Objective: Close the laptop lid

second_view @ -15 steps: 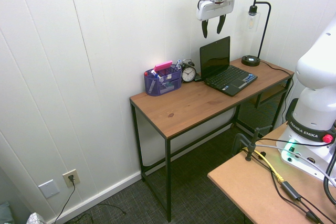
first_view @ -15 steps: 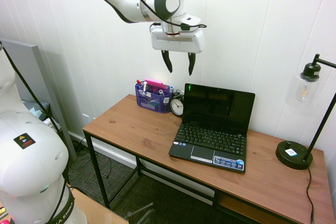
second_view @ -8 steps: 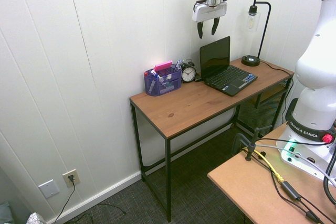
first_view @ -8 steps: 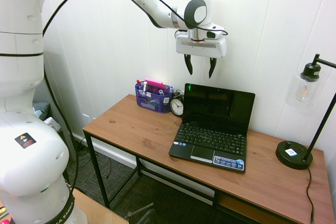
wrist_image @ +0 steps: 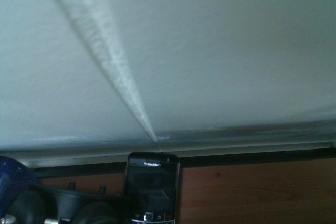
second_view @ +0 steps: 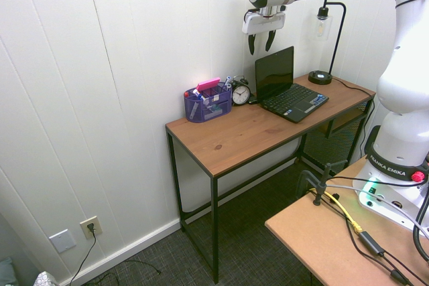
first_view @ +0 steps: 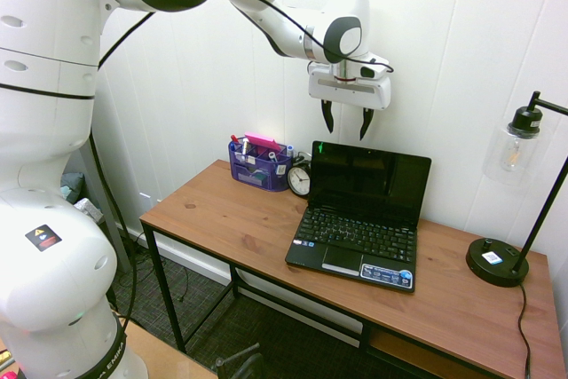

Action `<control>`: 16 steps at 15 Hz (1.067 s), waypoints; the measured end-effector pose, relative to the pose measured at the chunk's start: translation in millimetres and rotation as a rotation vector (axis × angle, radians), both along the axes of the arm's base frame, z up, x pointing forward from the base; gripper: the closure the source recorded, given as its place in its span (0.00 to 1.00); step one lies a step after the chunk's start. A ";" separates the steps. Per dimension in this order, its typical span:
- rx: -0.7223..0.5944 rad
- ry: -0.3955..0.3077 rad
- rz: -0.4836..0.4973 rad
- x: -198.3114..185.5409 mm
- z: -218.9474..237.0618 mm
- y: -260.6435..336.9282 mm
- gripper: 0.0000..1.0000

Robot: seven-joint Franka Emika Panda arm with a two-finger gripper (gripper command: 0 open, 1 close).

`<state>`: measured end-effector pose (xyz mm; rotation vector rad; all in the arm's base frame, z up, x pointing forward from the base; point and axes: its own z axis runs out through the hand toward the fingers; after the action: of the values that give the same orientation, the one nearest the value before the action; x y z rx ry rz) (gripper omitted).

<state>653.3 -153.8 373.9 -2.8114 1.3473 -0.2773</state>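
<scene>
Above the laptop [first_view: 351,249], the empty jaws [first_view: 347,122] stand wide apart; its thin, stiff-looking lid [first_view: 370,182] probably wants gentle pushing at the top edge.

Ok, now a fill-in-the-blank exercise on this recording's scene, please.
The laptop lid stands ____.
The gripper hovers above the lid with its fingers ____.
The pen organizer is coloured ____.
Between the organizer and the laptop sits a ____.

Missing words, in order: open; apart; purple; clock.
</scene>
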 end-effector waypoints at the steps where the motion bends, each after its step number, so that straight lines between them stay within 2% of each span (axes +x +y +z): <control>1: -0.003 -0.006 -0.007 1.4 -3.3 -4.2 1.00; 16: 0.038 -0.017 -0.060 -0.4 -30.1 -33.9 1.00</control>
<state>652.9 -187.8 343.9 -2.7355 1.4204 -0.2729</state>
